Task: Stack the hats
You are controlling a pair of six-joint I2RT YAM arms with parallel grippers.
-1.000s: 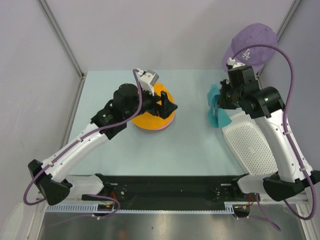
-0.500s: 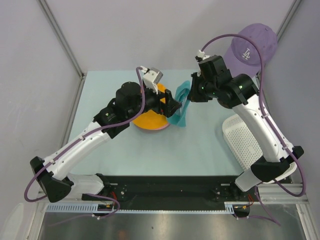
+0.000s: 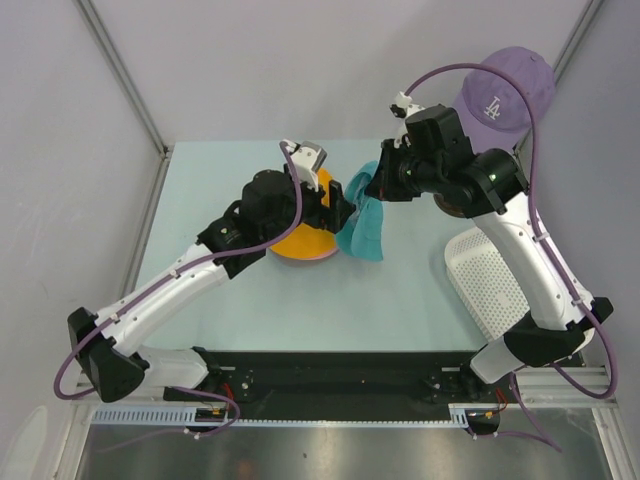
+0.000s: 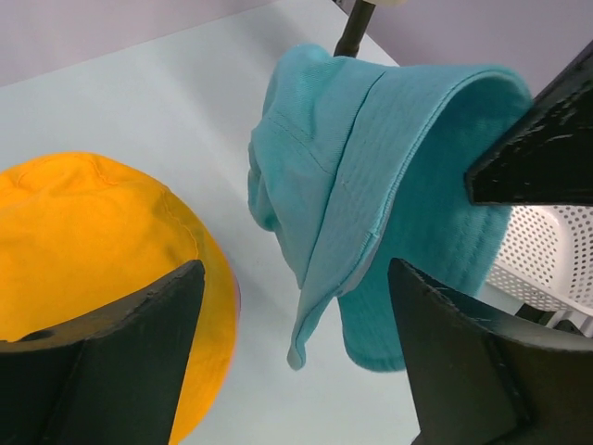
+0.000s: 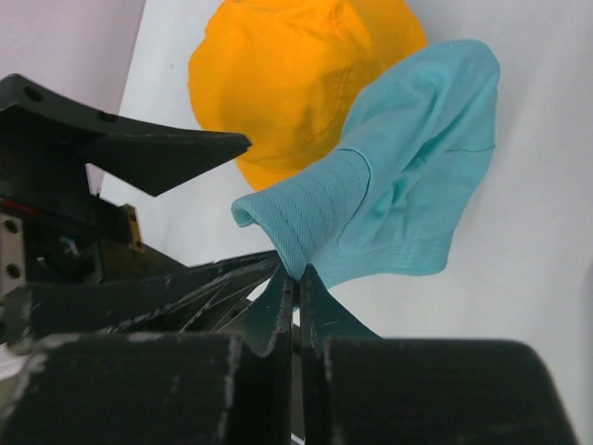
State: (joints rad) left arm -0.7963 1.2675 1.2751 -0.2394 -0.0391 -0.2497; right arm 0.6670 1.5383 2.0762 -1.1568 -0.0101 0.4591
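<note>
The soft teal cloth bucket hat [image 3: 362, 228] is held up in the air over the pale blue table [image 3: 250, 300]. It is pinched at its edge by the right gripper [image 5: 298, 273], whose two fingers are pressed tight together on the cloth. The hat is seen hanging down, folded and floppy, just beside the round orange cloth bucket hat [image 3: 292, 240], on that hat's right side in the view from above. The orange hat is laid flat on the table, and a thin pink edge of cloth [image 3: 312, 258] is seen under its rim. The left gripper [image 4: 296, 278] is held over the orange hat with its fingers spread wide, and the teal hat is seen in front of the gap between them. Whether it is touched by those fingers cannot be told. A purple baseball cap with white letters [image 3: 505, 90] is seen at the far right, and a white plastic tray full of little holes [image 3: 490, 285] is laid on the table's right side
</note>
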